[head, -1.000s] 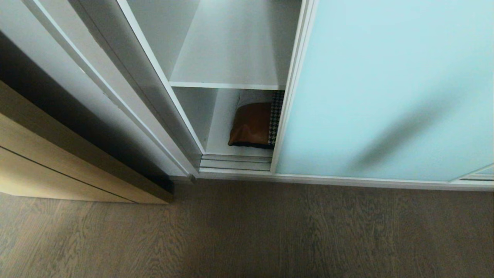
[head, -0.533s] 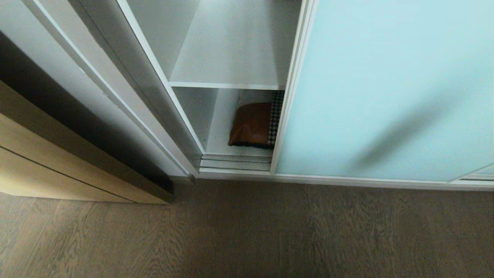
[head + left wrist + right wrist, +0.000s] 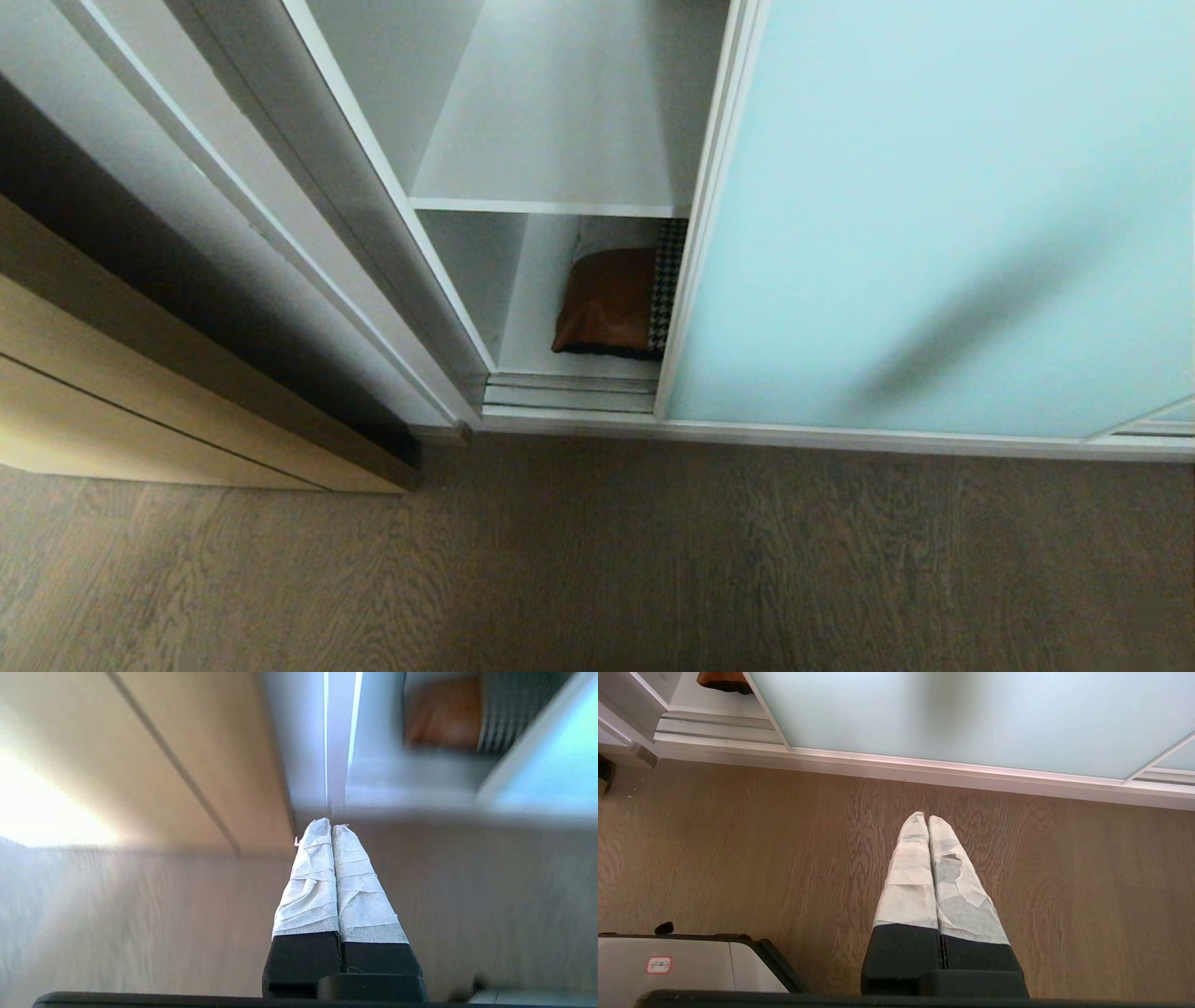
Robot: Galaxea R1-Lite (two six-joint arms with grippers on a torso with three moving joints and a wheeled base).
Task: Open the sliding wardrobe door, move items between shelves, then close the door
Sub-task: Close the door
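The sliding wardrobe door, frosted pale aqua glass in a slim white frame, covers the right part of the wardrobe and leaves a narrow gap at its left. Through the gap I see an upper white shelf and, on the bottom shelf below it, the items: a rust-brown piece beside a houndstooth piece over black fabric, partly hidden by the door. Neither arm is in the head view. My left gripper is shut and empty above the floor, pointing toward the wardrobe's left corner. My right gripper is shut and empty over the floor before the door.
A tan wooden door stands at the left beside the wardrobe's white side frame. Wood-grain floor runs in front. Sliding tracks lie along the wardrobe's threshold. Part of my white base shows in the right wrist view.
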